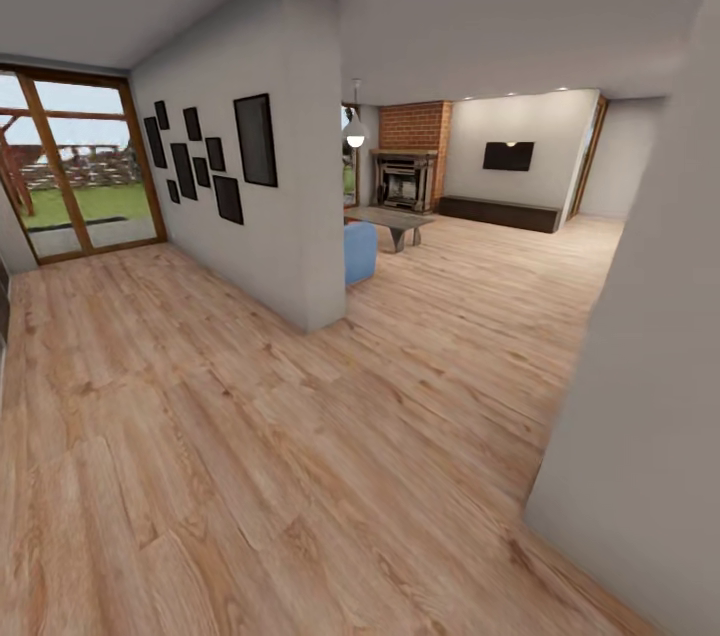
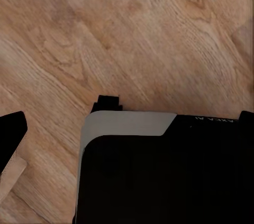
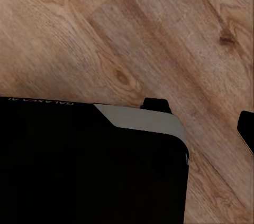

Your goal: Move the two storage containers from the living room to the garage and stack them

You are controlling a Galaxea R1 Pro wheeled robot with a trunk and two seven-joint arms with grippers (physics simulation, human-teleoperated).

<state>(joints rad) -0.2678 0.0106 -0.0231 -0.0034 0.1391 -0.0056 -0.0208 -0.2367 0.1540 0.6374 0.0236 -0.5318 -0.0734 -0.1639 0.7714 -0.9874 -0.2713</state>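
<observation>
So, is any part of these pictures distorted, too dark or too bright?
Head view: wide-angle stretch, the near right wall leans; glass doors brightly daylit. Both wrist views: the robot's black base lacks detail, wood floor evenly lit.

Light plank floor (image 1: pixel 250 436) runs ahead of me past a white wall (image 1: pixel 290 216) hung with dark frames (image 1: pixel 255 141). Glass doors (image 1: pixel 85 166) at my left show grass. Beyond are a blue sofa (image 1: pixel 361 252), low table (image 1: pixel 390 219), brick fireplace (image 1: pixel 408 161), wall TV (image 1: pixel 508 156) and a hanging lamp (image 1: pixel 355 131).

Brick fireplace (image 1: pixel 408 156), wall-mounted television (image 1: pixel 508 156), pendant lamp (image 1: pixel 355 132), black picture frames (image 1: pixel 200 160) on the partition wall.
</observation>
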